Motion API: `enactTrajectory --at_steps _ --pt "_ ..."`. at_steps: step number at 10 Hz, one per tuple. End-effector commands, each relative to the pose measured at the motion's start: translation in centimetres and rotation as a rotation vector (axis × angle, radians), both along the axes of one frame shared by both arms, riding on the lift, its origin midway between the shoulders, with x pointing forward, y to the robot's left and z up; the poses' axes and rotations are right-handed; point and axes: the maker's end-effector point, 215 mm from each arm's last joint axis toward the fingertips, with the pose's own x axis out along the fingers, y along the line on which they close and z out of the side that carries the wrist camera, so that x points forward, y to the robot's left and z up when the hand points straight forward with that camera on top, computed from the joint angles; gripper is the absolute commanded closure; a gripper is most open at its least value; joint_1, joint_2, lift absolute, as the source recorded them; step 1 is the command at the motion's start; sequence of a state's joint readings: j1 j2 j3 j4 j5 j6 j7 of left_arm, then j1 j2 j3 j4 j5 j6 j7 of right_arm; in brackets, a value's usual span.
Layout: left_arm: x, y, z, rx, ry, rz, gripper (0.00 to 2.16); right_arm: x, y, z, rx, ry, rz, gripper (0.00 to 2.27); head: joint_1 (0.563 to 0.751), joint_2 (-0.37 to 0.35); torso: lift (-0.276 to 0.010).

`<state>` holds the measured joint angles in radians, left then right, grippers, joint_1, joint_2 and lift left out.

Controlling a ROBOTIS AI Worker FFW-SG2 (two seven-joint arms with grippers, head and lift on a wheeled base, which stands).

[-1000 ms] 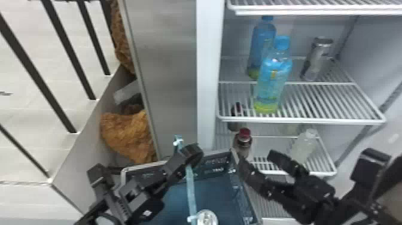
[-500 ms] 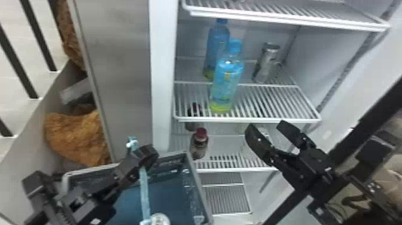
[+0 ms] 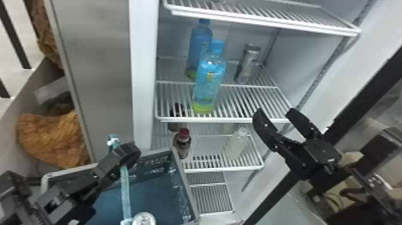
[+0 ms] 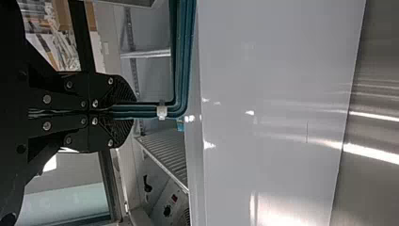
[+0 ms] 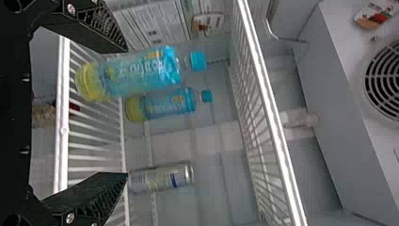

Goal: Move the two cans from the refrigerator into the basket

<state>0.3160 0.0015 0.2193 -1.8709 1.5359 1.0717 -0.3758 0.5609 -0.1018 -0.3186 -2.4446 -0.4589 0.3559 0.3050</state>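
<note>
Middle wire shelf is carrying three items, all standing upright: front blue bottle is sitting near the front edge, rear blue bottle is standing behind it, silver can is standing toward the back, to the right of both bottles and apart from them. Lower wire shelf is holding a red-capped dark bottle on the left and a pale bottle on the right. Upper wire shelf is supporting a clear bottle. Basket is holding a can, round end showing, rest cut off.
</note>
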Motion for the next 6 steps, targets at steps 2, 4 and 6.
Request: enactTrajectory --at_steps 2,4,6 --pt "0.2 -0.1 0.1 0.003 -0.005 -0.003 1.20 0.4 -1.7 -0.5 0.002 -0.004 -0.051 0.10 0.695 -0.289 -0.035" --pt "0.4 -0.2 0.3 0.002 -0.010 -0.008 1.20 1.5 -3.1 -1.2 -0.003 -0.005 -0.095 0.10 0.695 -0.305 -0.035" --pt "0.4 -0.3 0.3 0.000 -0.009 -0.009 1.20 4.1 -5.0 -1.0 -0.001 -0.046 -0.134 0.10 0.695 -0.320 -0.035"
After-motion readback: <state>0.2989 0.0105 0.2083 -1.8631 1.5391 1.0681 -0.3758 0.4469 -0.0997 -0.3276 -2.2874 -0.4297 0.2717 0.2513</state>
